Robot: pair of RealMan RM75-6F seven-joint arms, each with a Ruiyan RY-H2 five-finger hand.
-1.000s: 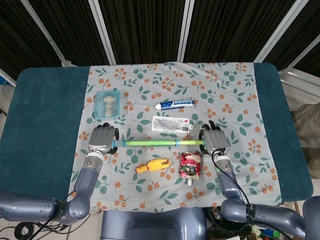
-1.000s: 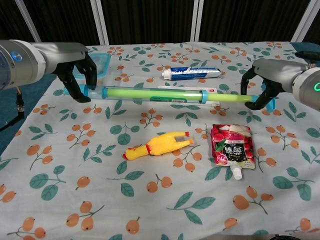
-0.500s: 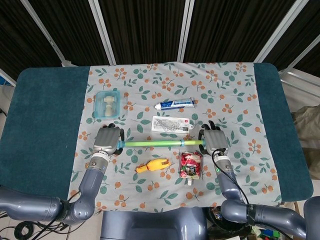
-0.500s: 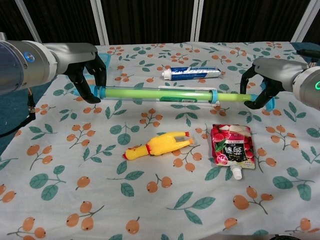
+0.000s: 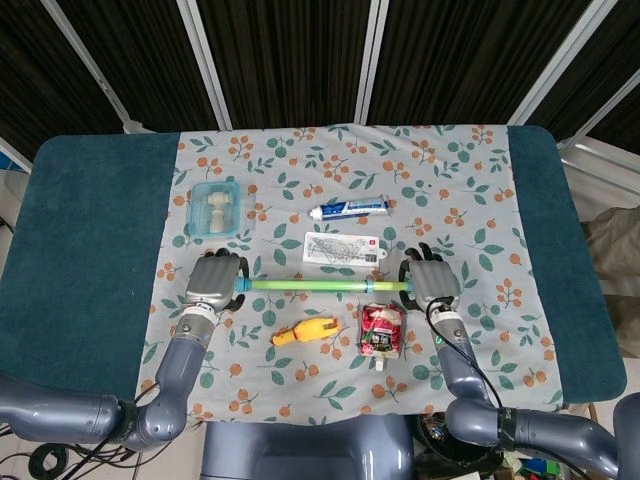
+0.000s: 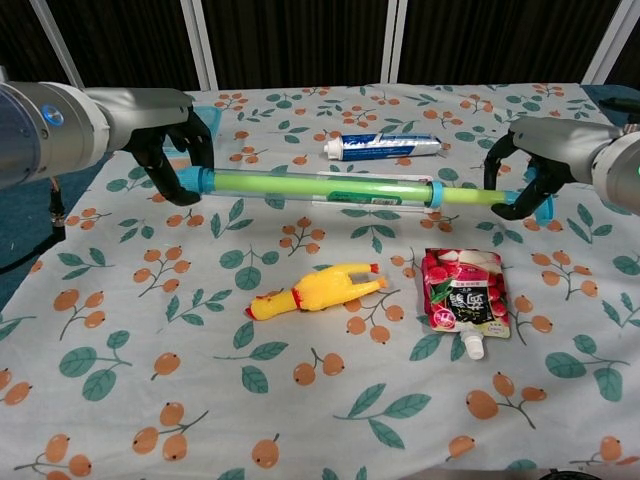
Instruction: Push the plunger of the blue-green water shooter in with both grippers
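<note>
The blue-green water shooter (image 6: 320, 186) is held level just above the flowered cloth, between my two hands. Its clear barrel with the green core (image 5: 310, 286) runs left to right. My left hand (image 6: 172, 140) grips the barrel's left end with fingers curled round it; it shows in the head view too (image 5: 212, 280). My right hand (image 6: 538, 168) holds the blue plunger handle (image 6: 530, 207) at the right end, also seen from the head (image 5: 430, 282). A short stretch of green plunger rod (image 6: 470, 197) shows between the barrel's blue collar and the handle.
A yellow rubber chicken (image 6: 320, 288) and a red drink pouch (image 6: 465, 290) lie in front of the shooter. Behind it are a toothpaste tube (image 6: 385, 146), a white packet (image 5: 343, 247) and a blue lidded box (image 5: 216, 208). Dark green table edges flank the cloth.
My left hand has moved right with the barrel, sliding it over the plunger. The exposed rod has grown shorter. My right hand has barely shifted.
</note>
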